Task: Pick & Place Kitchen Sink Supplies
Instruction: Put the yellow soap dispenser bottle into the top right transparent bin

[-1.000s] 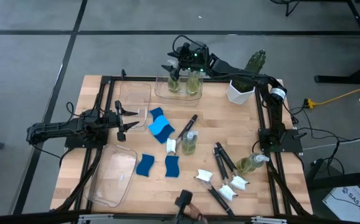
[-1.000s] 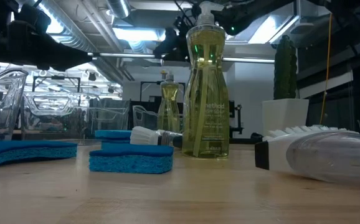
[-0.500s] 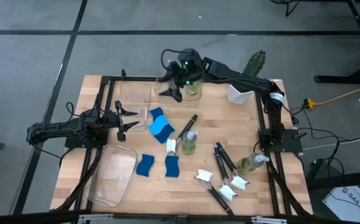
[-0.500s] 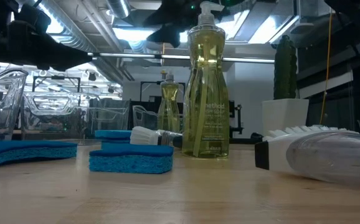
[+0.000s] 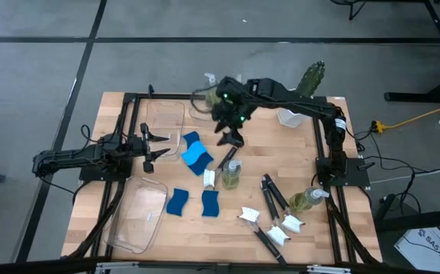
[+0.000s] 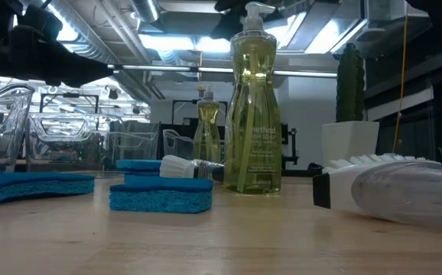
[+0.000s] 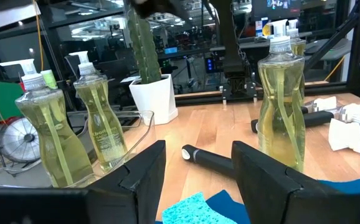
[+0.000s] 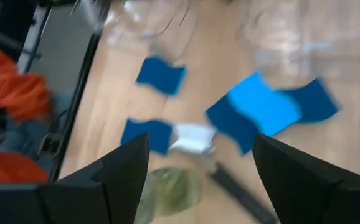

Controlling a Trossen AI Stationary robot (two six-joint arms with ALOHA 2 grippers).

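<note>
At the table's near edge, two dish brushes [image 5: 269,232] lie with white heads together and black handles running slantwise, and a third brush [image 5: 272,194] points away from them toward the far side. A soap bottle [image 5: 304,201] stands upright near the right edge. Left of these, two blue sponges [image 5: 178,202] lie flat beside an empty clear bin [image 5: 138,217] at the near left corner.

At mid-table an upright soap bottle [image 5: 231,173] stands just beside another brush [image 5: 226,156], whose handle slants toward the far right. Three overlapping sponges [image 5: 196,154] lie to their left.

The left gripper [image 5: 156,144] waits at the left edge, jaws spread, holding nothing. The right gripper [image 5: 228,134] hovers over the brush handle, fingers apart and empty.

Farther back, a second empty bin [image 5: 164,120] sits at the far left, and a third bin [image 7: 144,122] holds two upright soap bottles [image 7: 99,127] – the cactus [image 5: 311,78] in its white pot stands to their right
</note>
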